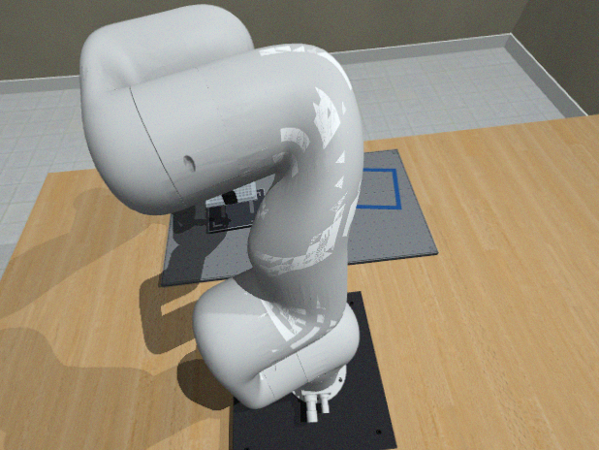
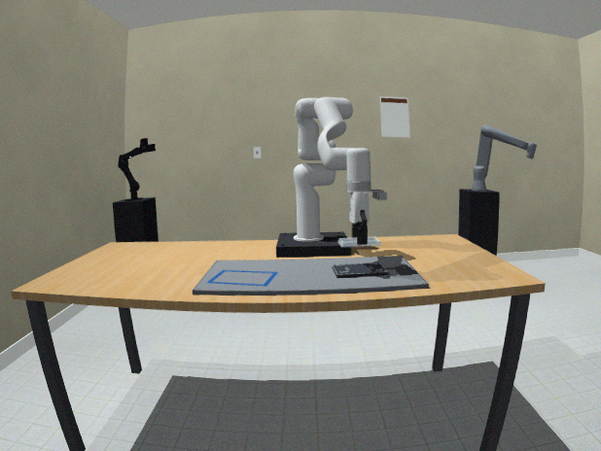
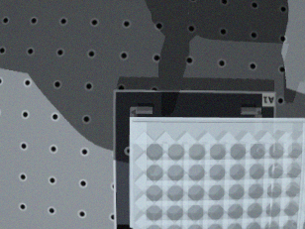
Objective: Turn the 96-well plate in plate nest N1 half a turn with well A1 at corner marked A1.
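Holding the well plate [image 2: 360, 240] aloft, above the dark nest [image 2: 357, 270] and well clear of it. Gripper [image 2: 362, 228] clamped across the plate with fingers standing wide on its sides; plate level in the exterior view. Judged to be mid-task: plate lifted out, half turn under way or about to begin, reseating not yet done.

Seen from the wrist: plate [image 3: 218, 172] filling the lower right, rows of round wells visible, upper left corner of the plate square rather than cut off. Beneath it the nest [image 3: 121, 148] with its pale border, two small grey locator tabs [image 3: 142, 111] along the far edge, and an A1 mark [image 3: 267, 99] at the far right corner. Cut-off corner of the plate not in view, so present orientation cannot be confirmed.

Nest holding nothing at present; no plate resting inside its border. Blue-outlined rectangle [image 2: 242, 278] on the grey perforated mat [image 2: 301, 282] also holding nothing.

Next move, by judgement: complete the rotation about the vertical, bring the cut-off corner over the A1 mark, align edges with the locators, then lower straight down before releasing. Risk noted: plate landing on a locator tab and sitting tilted.

Top view largely blocked by the arm [image 1: 218, 145].
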{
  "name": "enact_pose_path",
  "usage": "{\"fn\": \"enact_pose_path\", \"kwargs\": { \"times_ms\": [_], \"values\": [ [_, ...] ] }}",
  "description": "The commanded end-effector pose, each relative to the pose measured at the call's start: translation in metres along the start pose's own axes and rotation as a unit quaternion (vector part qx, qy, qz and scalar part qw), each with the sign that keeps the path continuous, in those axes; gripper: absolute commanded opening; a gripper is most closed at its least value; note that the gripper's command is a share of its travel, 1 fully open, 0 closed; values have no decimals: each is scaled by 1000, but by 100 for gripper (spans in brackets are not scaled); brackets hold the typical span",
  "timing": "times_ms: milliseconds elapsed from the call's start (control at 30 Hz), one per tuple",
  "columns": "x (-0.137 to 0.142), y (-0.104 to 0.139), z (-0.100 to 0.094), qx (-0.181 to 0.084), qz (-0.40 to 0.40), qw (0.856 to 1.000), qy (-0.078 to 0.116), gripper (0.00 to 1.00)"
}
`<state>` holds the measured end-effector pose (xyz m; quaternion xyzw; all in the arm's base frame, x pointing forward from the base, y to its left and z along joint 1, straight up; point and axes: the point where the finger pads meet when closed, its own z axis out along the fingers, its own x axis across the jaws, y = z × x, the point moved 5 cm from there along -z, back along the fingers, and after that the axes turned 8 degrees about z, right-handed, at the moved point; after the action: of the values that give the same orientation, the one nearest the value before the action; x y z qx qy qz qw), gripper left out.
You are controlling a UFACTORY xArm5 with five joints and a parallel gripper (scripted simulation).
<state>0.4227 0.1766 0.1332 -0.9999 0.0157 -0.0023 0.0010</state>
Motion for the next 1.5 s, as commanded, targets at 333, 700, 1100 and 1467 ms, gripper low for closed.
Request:
{"fn": "enact_pose_path", "kwargs": {
  "times_ms": [333,700,1100,1467],
  "values": [
    [6,26,-1,2,116,993,1,0],
    [11,56,0,2,116,993,1,0],
    [17,88,2,2,116,993,1,0],
    [23,125,3,2,116,993,1,0]
  ]
}}
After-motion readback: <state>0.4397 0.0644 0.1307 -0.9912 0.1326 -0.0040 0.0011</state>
